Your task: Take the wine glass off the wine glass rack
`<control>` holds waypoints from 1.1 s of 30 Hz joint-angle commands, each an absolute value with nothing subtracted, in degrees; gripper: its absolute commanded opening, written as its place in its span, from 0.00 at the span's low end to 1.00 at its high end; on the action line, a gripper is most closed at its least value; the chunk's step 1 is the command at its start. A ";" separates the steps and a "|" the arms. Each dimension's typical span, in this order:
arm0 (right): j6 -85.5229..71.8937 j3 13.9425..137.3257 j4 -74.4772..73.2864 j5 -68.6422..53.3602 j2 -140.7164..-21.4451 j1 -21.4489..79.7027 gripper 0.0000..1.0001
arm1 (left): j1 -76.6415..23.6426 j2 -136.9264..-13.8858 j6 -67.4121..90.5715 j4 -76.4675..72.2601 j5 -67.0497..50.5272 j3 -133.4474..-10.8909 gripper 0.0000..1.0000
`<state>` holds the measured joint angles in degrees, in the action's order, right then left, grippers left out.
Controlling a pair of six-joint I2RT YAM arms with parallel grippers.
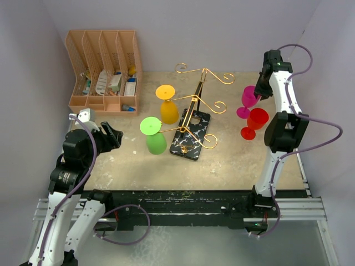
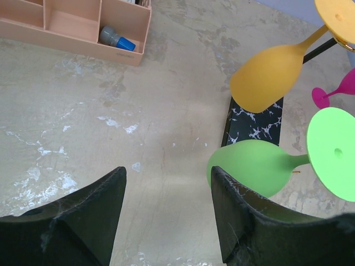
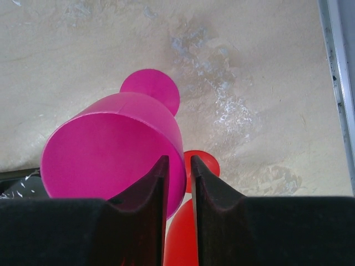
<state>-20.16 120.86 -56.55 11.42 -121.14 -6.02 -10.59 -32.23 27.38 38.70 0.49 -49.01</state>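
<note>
The gold wire wine glass rack (image 1: 195, 100) stands mid-table on its black marble base (image 1: 190, 138). A yellow wine glass (image 1: 168, 110) and a green wine glass (image 1: 156, 142) hang upside down from its left arms. They also show in the left wrist view, the yellow one (image 2: 269, 77) and the green one (image 2: 255, 166). My right gripper (image 1: 259, 90) is opening at the rim of a magenta wine glass (image 3: 105, 149), one finger inside the bowl, upright to the right of the rack. My left gripper (image 2: 166, 183) is open and empty, left of the green glass.
A red wine glass (image 1: 256, 119) stands just in front of the magenta one, and shows below my right fingers (image 3: 186, 233). A peach file organiser (image 1: 105, 72) with small items stands at the back left. The table's right edge (image 3: 335, 83) is close to the right arm.
</note>
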 commanded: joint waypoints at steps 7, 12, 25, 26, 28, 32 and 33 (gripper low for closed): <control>-21.48 122.36 -54.16 17.96 -109.39 -4.90 0.27 | -10.72 -32.32 26.63 37.12 1.49 -49.04 0.66; -22.05 121.29 -53.40 18.57 -99.57 -2.37 0.35 | -10.72 -32.56 26.72 37.09 1.44 -49.00 0.66; -31.10 112.47 -35.47 -32.41 -86.07 19.72 0.55 | -10.70 -32.29 26.99 36.79 0.86 -48.78 0.66; -31.30 112.73 -35.58 -33.40 -86.99 21.63 0.53 | -10.72 -32.21 26.92 36.39 0.39 -48.66 0.66; -30.57 113.42 -36.30 -33.67 -88.78 25.36 0.51 | -10.68 -32.00 26.77 35.71 -0.85 -48.44 0.66; -29.57 115.01 -38.01 -33.64 -92.72 31.54 0.51 | -10.72 -31.65 26.26 34.45 -3.40 -47.91 0.66; -29.37 115.12 -38.20 -33.35 -93.58 32.64 0.51 | -10.72 -31.60 26.20 34.24 -3.91 -47.90 0.66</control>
<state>-29.52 112.18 -37.87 -29.95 -91.92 28.77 -10.59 -32.14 27.38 38.02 -0.89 -48.40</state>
